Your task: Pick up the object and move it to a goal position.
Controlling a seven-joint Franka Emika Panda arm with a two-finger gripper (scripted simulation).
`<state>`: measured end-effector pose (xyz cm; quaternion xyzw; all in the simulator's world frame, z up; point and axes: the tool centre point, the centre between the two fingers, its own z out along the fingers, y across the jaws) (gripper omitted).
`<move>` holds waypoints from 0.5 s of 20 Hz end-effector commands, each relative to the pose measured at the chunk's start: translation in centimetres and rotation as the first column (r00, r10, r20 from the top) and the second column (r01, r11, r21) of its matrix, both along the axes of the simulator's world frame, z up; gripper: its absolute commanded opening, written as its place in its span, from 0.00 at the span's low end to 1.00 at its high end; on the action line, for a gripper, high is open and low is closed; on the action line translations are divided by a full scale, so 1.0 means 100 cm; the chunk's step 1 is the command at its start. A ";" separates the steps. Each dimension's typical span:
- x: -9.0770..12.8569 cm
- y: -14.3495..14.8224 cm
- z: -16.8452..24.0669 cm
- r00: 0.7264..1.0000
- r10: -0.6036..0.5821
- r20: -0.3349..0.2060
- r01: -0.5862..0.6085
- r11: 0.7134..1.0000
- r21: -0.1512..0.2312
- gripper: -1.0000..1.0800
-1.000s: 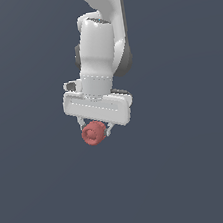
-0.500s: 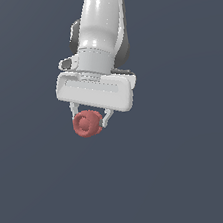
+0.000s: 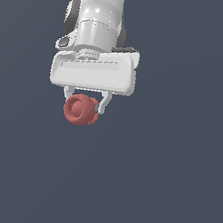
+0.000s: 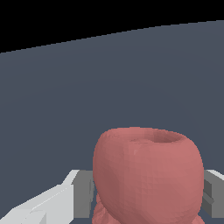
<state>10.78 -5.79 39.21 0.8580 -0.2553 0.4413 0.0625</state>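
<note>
The object (image 3: 81, 110) is a small dull-red rounded lump with a ring-like hollow facing the camera in the exterior view. My white gripper (image 3: 85, 108) is shut on it, one finger on each side, and holds it in the air below the white hand body. In the wrist view the object (image 4: 148, 175) fills the lower middle, hollow end pointing away, with a grey fingertip pad (image 4: 83, 197) against one side and the other pad (image 4: 212, 192) against the opposite side.
A plain dark grey-blue surface (image 3: 183, 173) fills the background in both views. In the wrist view its far edge (image 4: 109, 33) meets black.
The arm has moved toward the exterior camera and toward the exterior view's left with the object held, so hand and object appear larger and the object's hollow shows more.
</note>
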 end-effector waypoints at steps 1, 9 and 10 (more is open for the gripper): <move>-0.001 0.000 0.013 1.000 -0.012 0.029 0.012 1.000 -0.008 0.00; -0.004 0.002 0.050 0.993 -0.046 0.112 0.050 0.998 -0.029 0.00; -0.005 0.003 0.054 0.991 -0.050 0.122 0.054 0.998 -0.031 0.00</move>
